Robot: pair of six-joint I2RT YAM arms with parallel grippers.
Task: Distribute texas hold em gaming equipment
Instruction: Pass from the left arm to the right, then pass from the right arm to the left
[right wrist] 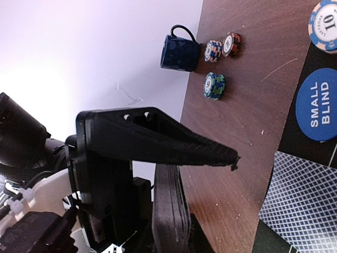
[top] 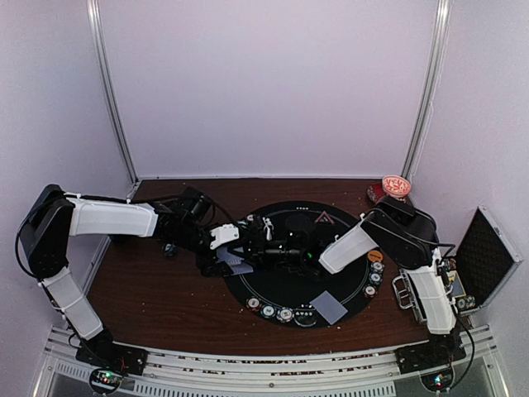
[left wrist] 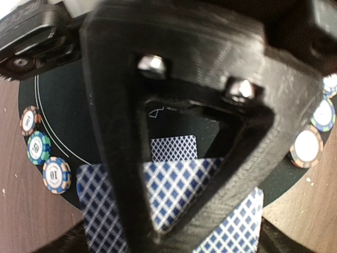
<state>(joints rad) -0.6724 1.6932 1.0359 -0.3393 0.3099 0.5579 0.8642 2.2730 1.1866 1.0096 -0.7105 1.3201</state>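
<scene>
Starting with the cards (left wrist: 168, 192): a fan of blue-diamond backs fills your left wrist view, close up against the finger (left wrist: 121, 158) of your left gripper (top: 242, 258), which hangs over the left edge of the mat (top: 281, 285). That finger blocks the contact, so I cannot tell whether you grip the fan or have let it go. A lone card (top: 329, 306) lies flat near the mat's near-right rim. Three rim chips (top: 269, 311) line the near edge. Side chips (top: 374, 279) run along the right edge just below the orange disc (top: 374, 255), and the red triangle (top: 321, 218) sits on the far side.

Your right gripper (top: 279, 246) reaches in over mid-mat, close to the left one. Nothing shows between its fingers, but from this angle I cannot tell if they are clenched or apart. Its wrist view catches the blue disc (right wrist: 318, 108) on the mat, and three small stacks of chips (right wrist: 214, 85) beside a mug (right wrist: 180, 50) on the table (top: 157, 289).
</scene>
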